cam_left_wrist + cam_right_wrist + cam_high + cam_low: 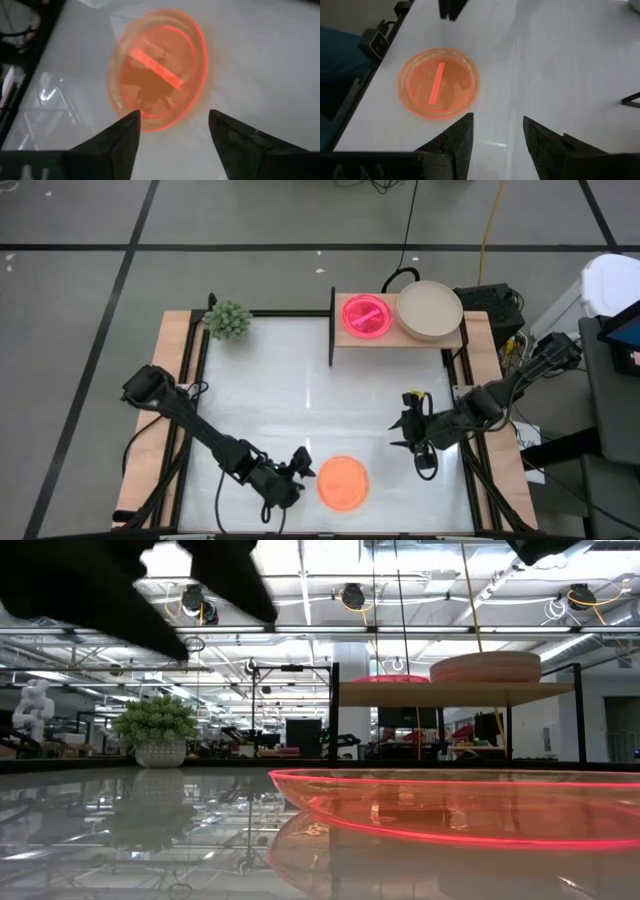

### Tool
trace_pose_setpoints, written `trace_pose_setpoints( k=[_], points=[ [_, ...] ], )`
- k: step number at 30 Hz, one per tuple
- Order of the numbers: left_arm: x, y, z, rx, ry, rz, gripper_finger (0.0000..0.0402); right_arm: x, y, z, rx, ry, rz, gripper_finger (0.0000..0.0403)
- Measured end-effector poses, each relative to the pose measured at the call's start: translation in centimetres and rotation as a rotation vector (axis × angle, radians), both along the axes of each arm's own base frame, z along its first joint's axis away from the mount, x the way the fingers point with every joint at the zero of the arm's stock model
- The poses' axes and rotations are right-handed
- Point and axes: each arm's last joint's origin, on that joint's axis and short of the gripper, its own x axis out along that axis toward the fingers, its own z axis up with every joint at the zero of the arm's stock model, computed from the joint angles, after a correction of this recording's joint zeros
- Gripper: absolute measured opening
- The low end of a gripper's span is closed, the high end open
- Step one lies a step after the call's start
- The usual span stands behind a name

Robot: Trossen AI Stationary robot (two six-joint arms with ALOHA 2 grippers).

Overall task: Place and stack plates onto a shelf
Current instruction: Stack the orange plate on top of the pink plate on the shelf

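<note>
The white table [290, 395] carries an orange plate [343, 482] near its front edge and a small green plant [228, 320] at the far left corner. On the far right, the wooden shelf [395, 341] holds a magenta plate [366, 315] and, to its right, a beige plate [430, 310].

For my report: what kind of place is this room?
Probably a robotics lab or workshop: an open industrial ceiling with hanging lights, a white humanoid robot figure in the background, and cables on a grey floor.
</note>
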Motion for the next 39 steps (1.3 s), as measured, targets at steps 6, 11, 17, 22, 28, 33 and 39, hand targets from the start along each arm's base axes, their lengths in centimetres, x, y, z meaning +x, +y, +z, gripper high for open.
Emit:
trace_pose_setpoints(
  k=[6,11,17,22,28,33,39],
  points=[
    [0.8,-0.8,-2.7,0.077,0.003,-0.070,0.0210,0.1,0.0,0.1,-0.015,-0.027,-0.005,0.0155],
    [1.6,-0.9,-3.7,0.084,-0.029,-0.086,0.0207,0.2,0.0,0.2,-0.019,-0.036,0.001,0.0155],
    [2.2,-0.6,-4.8,0.109,-0.011,-0.114,0.0207,0.3,0.1,0.3,-0.025,-0.056,0.014,0.0155],
    [2.5,-0.2,-6.0,0.156,0.009,-0.139,0.0207,0.4,0.2,0.5,-0.036,-0.077,0.034,0.0155],
    [3.2,0.4,-6.3,0.169,-0.007,-0.135,0.0196,0.4,0.2,0.5,-0.039,-0.078,0.033,0.0155],
    [3.4,0.8,-6.3,0.177,-0.002,-0.165,0.0147,0.4,0.2,0.5,-0.040,-0.078,0.033,0.0155],
    [3.5,0.9,-6.8,0.183,0.020,-0.232,0.0099,0.4,0.2,0.5,-0.040,-0.078,0.033,0.0155]
  ],
)
